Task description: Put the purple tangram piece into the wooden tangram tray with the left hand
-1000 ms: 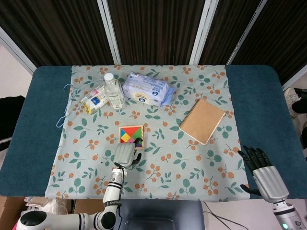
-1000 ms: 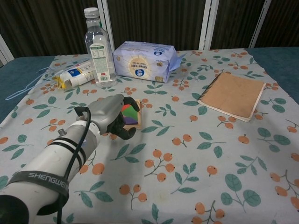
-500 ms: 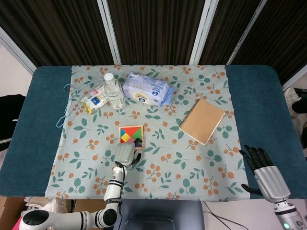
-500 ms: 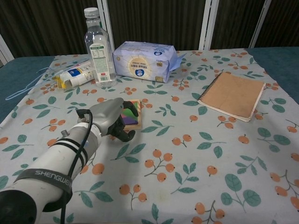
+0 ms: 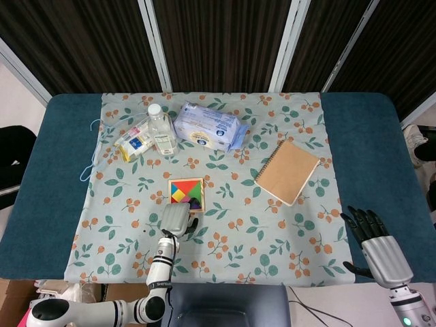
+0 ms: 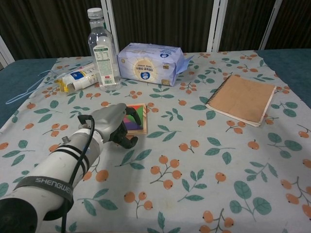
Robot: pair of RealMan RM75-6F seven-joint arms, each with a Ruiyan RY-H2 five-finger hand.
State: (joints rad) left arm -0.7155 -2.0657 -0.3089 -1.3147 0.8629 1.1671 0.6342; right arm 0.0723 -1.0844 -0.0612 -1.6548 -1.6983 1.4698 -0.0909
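Note:
The wooden tangram tray [image 5: 185, 180] [image 6: 145, 119] lies mid-cloth, filled with coloured pieces. The purple piece [image 5: 196, 202] [image 6: 136, 127] lies flat in the tray's near right corner. My left hand [image 5: 176, 218] [image 6: 112, 122] hovers just at the tray's near edge, its fingers loosely curved and apart from the thumb, with nothing between them; in the chest view it covers the tray's left part. My right hand [image 5: 373, 242] hovers off the cloth at the near right of the table, fingers stretched out and empty; only the head view shows it.
At the back left stand a clear bottle [image 6: 103, 51], a small yellow-and-white pack [image 6: 77, 80] and a blue-white tissue pack [image 6: 149, 64]. A brown spiral notebook [image 6: 241, 98] lies at the right. A blue cord [image 5: 88, 163] trails off the cloth's left edge.
My left hand has barely moved at the tray. The purple piece stays in the tray. The right hand has barely shifted.

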